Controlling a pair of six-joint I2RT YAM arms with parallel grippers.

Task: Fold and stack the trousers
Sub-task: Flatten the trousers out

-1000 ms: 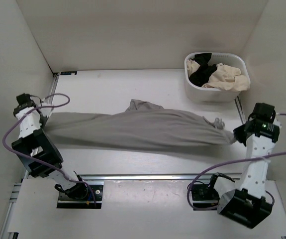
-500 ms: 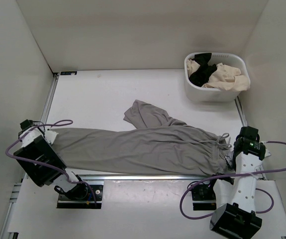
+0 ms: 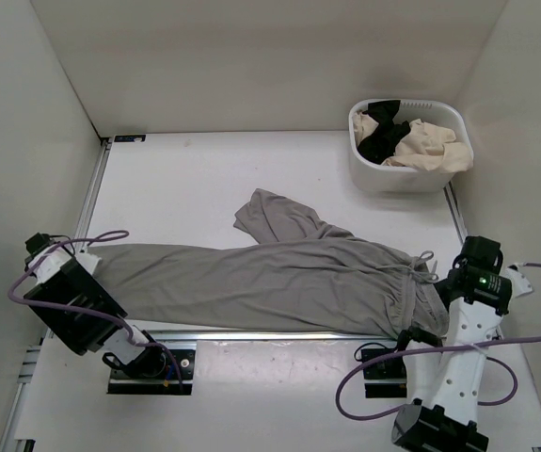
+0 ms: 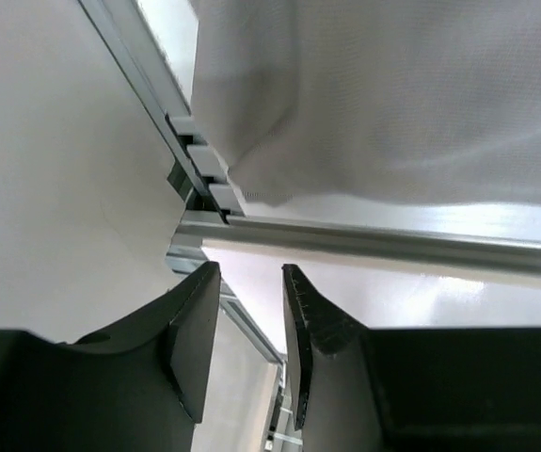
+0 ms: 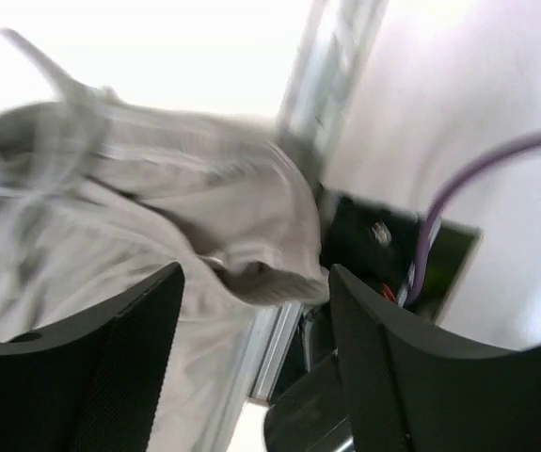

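The grey trousers point(image 3: 270, 278) lie stretched along the near edge of the surface point(image 3: 195, 174), with the waistband by my right arm, the hem by my left, and one leg kinked away toward the back. My left fingers point(image 4: 312, 330) stand slightly apart just off the hem, with nothing between them. My right fingers point(image 5: 129, 358) are wide apart, the waistband beyond them unheld. I reckon that stray leg should be laid flat over the other before any fold, pinching only cloth and keeping clear of the near rail point(image 3: 279, 334)

left tool point(image 4: 251, 275): jaws narrowly parted, empty | right tool point(image 5: 256, 275): jaws spread wide, empty
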